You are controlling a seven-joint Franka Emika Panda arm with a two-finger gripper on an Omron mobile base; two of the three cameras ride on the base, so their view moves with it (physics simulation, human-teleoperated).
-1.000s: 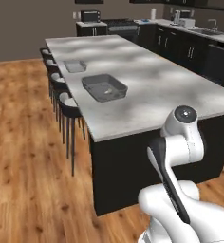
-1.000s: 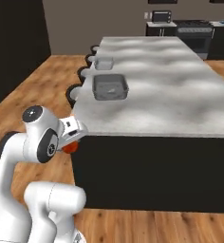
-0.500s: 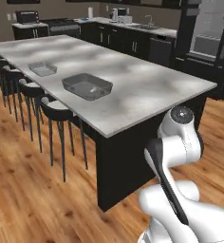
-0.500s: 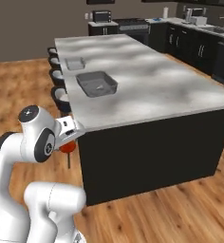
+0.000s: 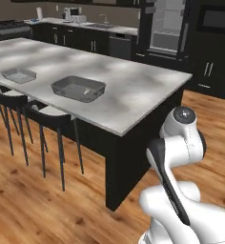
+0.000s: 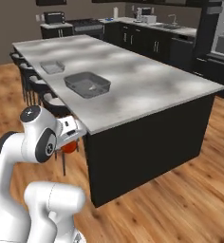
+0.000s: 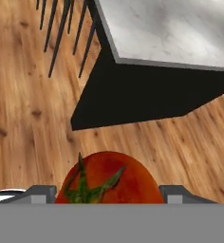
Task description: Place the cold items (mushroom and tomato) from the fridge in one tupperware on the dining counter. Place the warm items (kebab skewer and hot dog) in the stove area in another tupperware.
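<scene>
Base has swung round since a second ago: the whole scene shifted in both base views, so that's camera motion, not the objects. The dining counter [image 5: 133, 93] now sits with its near corner at centre frame and the fridge [image 5: 168, 24] is in the upper right of the left base view.

Tomato [image 7: 109, 179] sits low centre in the hand view, stem toward the camera, between the fingers [image 7: 38, 193]. In the right base view it's a red patch [image 6: 69, 146] just under the gripper [image 6: 69, 137], centre left. Gripper is clamped on the tomato, jaws wide because the thing is wide.

My read: this is the carry leg, tomato on its way to a tupperware, not placed yet.

Nearer tupperware [image 6: 87, 84] is at the upper centre-left of the right base view, on the counter top, looks empty. Second, smaller tupperware [image 6: 52, 67] sits further back, upper left, well apart from the first.

Obstacles: the hand hangs at about counter level, off the counter's corner, so the tomato has to come up and over the edge first. Bar stools [image 5: 47, 116] line the counter side at the left of the left base view, near the likely lift path.
</scene>
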